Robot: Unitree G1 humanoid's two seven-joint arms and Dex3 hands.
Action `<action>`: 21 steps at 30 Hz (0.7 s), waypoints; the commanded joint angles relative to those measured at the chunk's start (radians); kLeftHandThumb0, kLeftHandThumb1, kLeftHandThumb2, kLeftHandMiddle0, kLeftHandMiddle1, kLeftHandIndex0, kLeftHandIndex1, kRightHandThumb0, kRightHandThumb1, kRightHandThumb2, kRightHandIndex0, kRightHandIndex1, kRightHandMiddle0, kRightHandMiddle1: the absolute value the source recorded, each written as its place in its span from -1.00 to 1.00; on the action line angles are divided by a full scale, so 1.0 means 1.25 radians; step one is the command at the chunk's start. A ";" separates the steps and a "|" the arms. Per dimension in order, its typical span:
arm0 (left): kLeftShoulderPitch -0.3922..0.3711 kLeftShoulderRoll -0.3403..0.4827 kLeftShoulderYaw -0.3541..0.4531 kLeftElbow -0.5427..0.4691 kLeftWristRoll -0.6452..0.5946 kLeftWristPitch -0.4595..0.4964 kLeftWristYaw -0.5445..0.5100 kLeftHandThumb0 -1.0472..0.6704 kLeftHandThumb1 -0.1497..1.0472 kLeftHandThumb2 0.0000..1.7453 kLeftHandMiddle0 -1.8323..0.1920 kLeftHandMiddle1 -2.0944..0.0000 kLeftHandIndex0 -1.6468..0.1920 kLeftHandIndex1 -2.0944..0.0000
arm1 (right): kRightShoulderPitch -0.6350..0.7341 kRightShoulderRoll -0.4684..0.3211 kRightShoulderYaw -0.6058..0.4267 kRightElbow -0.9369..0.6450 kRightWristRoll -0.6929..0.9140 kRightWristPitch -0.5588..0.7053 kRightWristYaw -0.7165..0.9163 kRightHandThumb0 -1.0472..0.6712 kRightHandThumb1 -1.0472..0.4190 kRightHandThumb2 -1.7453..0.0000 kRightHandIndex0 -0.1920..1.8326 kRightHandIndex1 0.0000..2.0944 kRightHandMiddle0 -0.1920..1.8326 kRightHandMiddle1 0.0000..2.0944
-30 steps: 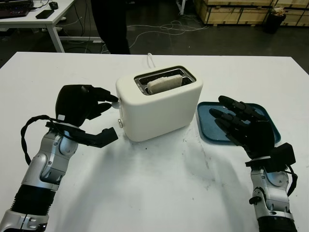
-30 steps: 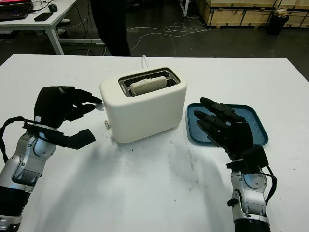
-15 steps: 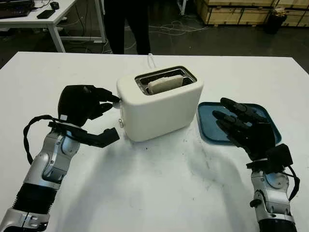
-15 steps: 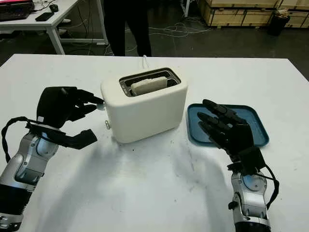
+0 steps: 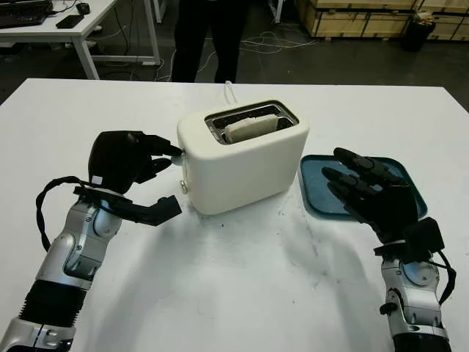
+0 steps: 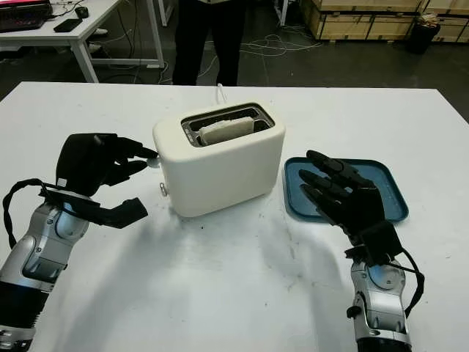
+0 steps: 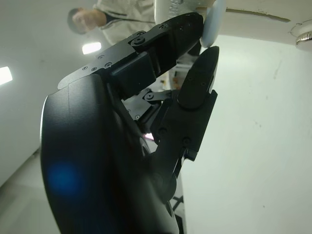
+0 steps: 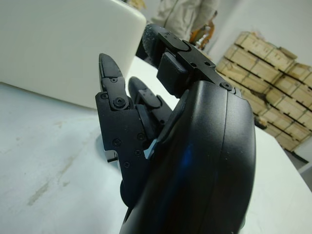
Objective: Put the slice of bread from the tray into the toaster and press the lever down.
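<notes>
Pale bread slice (image 5: 250, 127) already sits in the slot of the white toaster (image 5: 245, 163), so I judge only the lever (image 5: 176, 155) is left. The lever sticks out of the toaster's end at nine o'clock, and my left hand (image 5: 126, 158) is right there, fingertips curled onto its knob, far nearer than my right hand (image 5: 371, 193), open above the blue tray (image 5: 409, 183) at three o'clock
</notes>
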 commanded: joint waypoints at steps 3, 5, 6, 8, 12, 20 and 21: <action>0.021 -0.028 -0.055 0.029 0.011 -0.008 -0.011 0.05 0.50 -1.00 -0.20 -0.08 -0.68 0.99 | 0.011 0.004 -0.008 -0.021 0.019 0.011 0.004 -0.08 -0.83 0.94 -0.01 -1.00 -0.08 -1.00; 0.025 -0.039 -0.080 0.062 0.019 -0.010 -0.006 0.06 0.48 -1.00 -0.21 -0.17 -0.69 0.98 | 0.013 0.000 -0.009 -0.022 0.018 0.008 0.005 -0.09 -0.83 0.93 0.00 -1.00 -0.08 -1.00; 0.026 -0.046 -0.093 0.082 0.023 -0.007 -0.004 0.06 0.48 -1.00 -0.20 -0.19 -0.69 0.98 | 0.014 -0.001 -0.010 -0.020 0.019 0.005 0.007 -0.09 -0.83 0.93 0.00 -1.00 -0.08 -1.00; 0.024 -0.061 -0.117 0.126 0.024 0.007 -0.011 0.09 0.47 -1.00 -0.19 -0.20 -0.70 0.98 | 0.014 -0.002 -0.012 -0.017 0.023 0.000 0.011 -0.09 -0.83 0.92 0.00 -1.00 -0.08 -1.00; 0.009 -0.074 -0.174 0.207 0.033 0.052 -0.075 0.08 0.57 -0.99 -0.12 -0.07 -0.60 1.00 | 0.017 -0.004 -0.012 -0.024 0.025 0.010 0.015 -0.09 -0.83 0.91 0.00 -1.00 -0.08 -1.00; -0.027 -0.012 -0.241 0.162 0.038 0.090 -0.204 0.07 0.57 -0.98 -0.13 0.04 -0.59 1.00 | 0.024 -0.002 -0.011 -0.036 0.027 0.015 0.014 -0.08 -0.83 0.90 0.00 -1.00 -0.09 -1.00; -0.036 0.003 -0.244 0.151 0.042 0.086 -0.222 0.08 0.57 -0.99 -0.13 0.05 -0.59 1.00 | 0.025 -0.002 -0.010 -0.039 0.024 0.017 0.010 -0.08 -0.83 0.90 0.00 -1.00 -0.09 -1.00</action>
